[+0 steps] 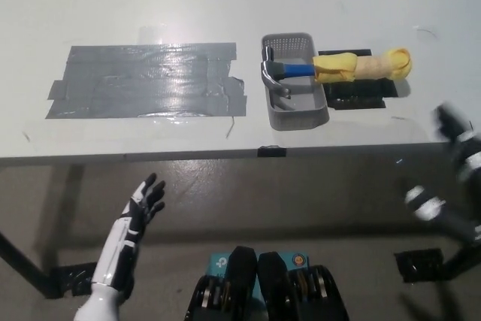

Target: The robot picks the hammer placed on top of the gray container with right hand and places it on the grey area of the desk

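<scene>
I see the hammer [331,68] right of frame centre, upper half, lying flat across the gray container [295,83]: steel head over the tray, blue neck on its right rim, yellow grip out onto a black patch. Gray container is a perforated rectangular tray. Grey area [143,80], taped, sits upper left.

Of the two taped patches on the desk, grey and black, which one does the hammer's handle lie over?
The black patch, right of the gray container. The hammer spans from container to there; the large grey patch at left lies bare.

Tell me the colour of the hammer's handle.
Blue by the head, yellow wrap toward the end on the hammer; head view.
</scene>
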Tool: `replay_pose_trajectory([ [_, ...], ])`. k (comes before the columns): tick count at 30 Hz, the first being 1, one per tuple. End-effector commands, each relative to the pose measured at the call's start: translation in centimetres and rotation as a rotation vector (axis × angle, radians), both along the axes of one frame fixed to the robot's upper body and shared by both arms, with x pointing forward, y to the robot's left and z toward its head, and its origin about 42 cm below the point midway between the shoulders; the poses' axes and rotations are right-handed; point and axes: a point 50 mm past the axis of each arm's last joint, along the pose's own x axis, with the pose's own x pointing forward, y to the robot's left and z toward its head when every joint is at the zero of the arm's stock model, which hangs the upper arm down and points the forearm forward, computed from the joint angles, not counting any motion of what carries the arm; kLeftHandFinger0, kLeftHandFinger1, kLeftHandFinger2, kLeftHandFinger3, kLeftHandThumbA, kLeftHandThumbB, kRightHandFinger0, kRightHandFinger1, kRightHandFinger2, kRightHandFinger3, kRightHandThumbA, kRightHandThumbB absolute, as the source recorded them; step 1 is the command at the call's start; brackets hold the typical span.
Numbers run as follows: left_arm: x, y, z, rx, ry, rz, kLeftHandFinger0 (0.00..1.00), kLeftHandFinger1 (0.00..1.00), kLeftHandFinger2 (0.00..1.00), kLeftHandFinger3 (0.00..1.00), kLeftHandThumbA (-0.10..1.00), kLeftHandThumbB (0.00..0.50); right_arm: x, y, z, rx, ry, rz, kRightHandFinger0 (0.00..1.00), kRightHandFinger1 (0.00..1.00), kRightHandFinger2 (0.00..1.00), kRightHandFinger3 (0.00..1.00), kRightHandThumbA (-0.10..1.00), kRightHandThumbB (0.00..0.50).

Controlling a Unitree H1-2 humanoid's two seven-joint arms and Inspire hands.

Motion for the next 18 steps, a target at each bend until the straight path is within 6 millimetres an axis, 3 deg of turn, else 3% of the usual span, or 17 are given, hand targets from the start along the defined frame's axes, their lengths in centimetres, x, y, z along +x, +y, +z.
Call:
replay_pose_trajectory([
  [1,-0.2,-0.5,1.3,-0.001,-0.074,-0.031,1.0,1.0,1.0,1.0,1.0,0.114,2.1,-1.6,5.0,-0.138,-0.005,-0.037,1.0,1.0,1.0,1.0,0.57,0.246],
  [5,-0.6,-0.2,1.3,-0.005,-0.069,-0.027,1.0,1.0,1.0,1.0,1.0,0.088,6.4,-2.3,8.8,-0.265,0.108,0.055,1.0,1.0,1.0,1.0,0.69,0.222],
  [8,-0.7,0.1,1.1,-0.009,-0.073,-0.023,1.0,1.0,1.0,1.0,1.0,0.07,11.9,-1.9,12.4,-0.431,0.235,0.08,1.0,1.0,1.0,1.0,0.77,0.26],
  [11,-0.8,0.3,0.9,-0.003,-0.071,-0.015,1.0,1.0,1.0,1.0,1.0,0.065,15.6,-0.7,14.3,-0.487,0.296,0.098,1.0,1.0,1.0,1.0,0.76,0.296],
  [12,-0.9,0.3,0.9,-0.01,-0.071,-0.013,1.0,1.0,1.0,1.0,1.0,0.052,17.9,0.3,15.4,-0.556,0.325,0.103,1.0,1.0,1.0,1.0,0.78,0.312],
  [18,-0.9,0.3,1.2,-0.007,-0.076,-0.011,1.0,1.0,1.0,1.0,1.0,0.027,23.1,3.8,17.2,-0.719,0.4,0.093,1.0,1.0,1.0,1.0,0.86,0.316],
])
